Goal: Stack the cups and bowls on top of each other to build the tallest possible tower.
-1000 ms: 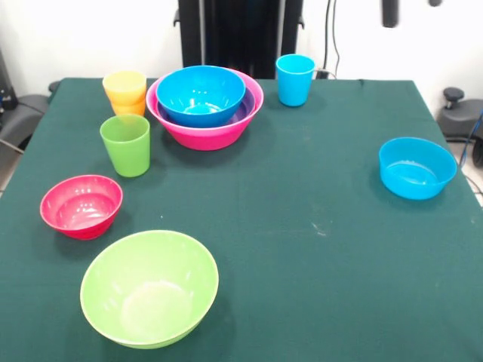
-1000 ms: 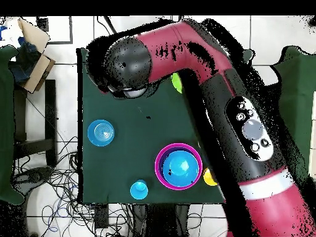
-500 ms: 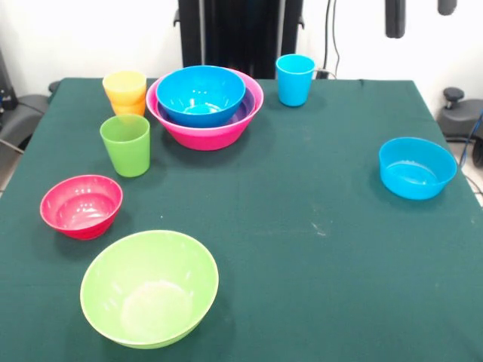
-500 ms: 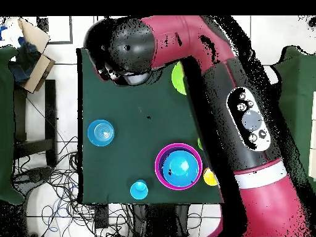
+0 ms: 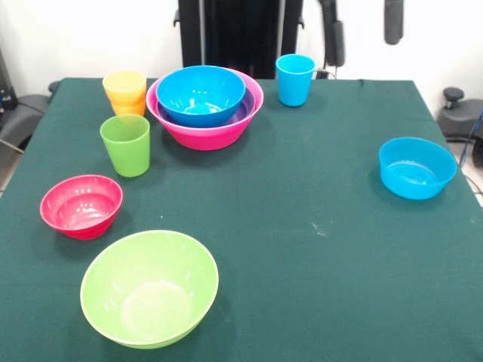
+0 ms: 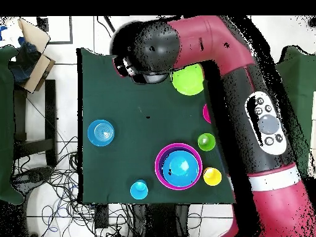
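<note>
The tower is a large pink bowl (image 5: 207, 137) at the far side of the table, with a purple bowl (image 5: 247, 108) and a blue bowl (image 5: 201, 94) nested in it; it also shows in the overhead view (image 6: 179, 165). A yellow cup (image 5: 125, 85) sits in an orange cup (image 5: 131, 108) beside it. A green cup (image 5: 126, 145), a blue cup (image 5: 294, 79), a red-pink bowl (image 5: 81, 205), a light green bowl (image 5: 149, 286) and a light blue bowl (image 5: 416, 167) stand apart. My gripper (image 5: 363, 32) hangs open and empty high above the near side, right of the light green bowl. The large orange bowl is not visible.
The dark green table (image 5: 302, 226) ends at a right edge close to the light blue bowl. In the overhead view the red arm (image 6: 259, 111) covers the table's right side. A black chair base (image 5: 460, 113) stands beyond the right edge.
My gripper's fingertips have shifted left along the top edge of the front view. In the overhead view the arm has swung right, uncovering the light green bowl and the green cup.
</note>
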You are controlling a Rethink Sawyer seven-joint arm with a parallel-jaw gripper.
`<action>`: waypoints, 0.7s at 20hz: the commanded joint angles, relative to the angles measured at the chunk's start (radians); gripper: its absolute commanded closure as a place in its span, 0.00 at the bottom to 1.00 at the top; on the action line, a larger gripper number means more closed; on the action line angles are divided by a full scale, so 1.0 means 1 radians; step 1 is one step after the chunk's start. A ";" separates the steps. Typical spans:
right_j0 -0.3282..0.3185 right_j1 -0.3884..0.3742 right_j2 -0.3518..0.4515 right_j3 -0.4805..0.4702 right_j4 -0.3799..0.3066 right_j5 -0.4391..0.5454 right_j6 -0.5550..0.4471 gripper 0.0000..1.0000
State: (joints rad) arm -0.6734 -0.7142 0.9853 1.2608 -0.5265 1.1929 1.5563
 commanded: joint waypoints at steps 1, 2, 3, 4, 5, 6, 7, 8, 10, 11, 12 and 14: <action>0.020 -0.111 -0.190 0.138 -0.073 -0.189 0.281 0.00; 0.025 -0.122 -0.201 0.154 -0.062 -0.203 0.295 0.00; 0.030 -0.140 -0.213 0.180 -0.047 -0.221 0.325 0.00; 0.037 -0.148 -0.226 0.191 -0.035 -0.230 0.333 0.00; 0.040 -0.157 -0.241 0.210 -0.026 -0.243 0.351 0.00; 0.044 -0.165 -0.255 0.230 -0.016 -0.256 0.369 0.00; 0.055 -0.163 -0.272 0.232 -0.018 -0.268 0.389 0.00; 0.059 -0.162 -0.282 0.232 -0.019 -0.278 0.390 0.00; 0.079 -0.142 -0.302 0.217 -0.023 -0.294 0.406 0.00; 0.096 -0.121 -0.309 0.191 -0.030 -0.293 0.407 0.00; 0.106 -0.105 -0.313 0.171 -0.030 -0.290 0.402 0.00; 0.138 -0.057 -0.319 0.107 -0.038 -0.280 0.391 0.00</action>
State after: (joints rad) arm -0.6064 -0.8409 0.7742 1.3465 -0.5194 0.9433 1.8091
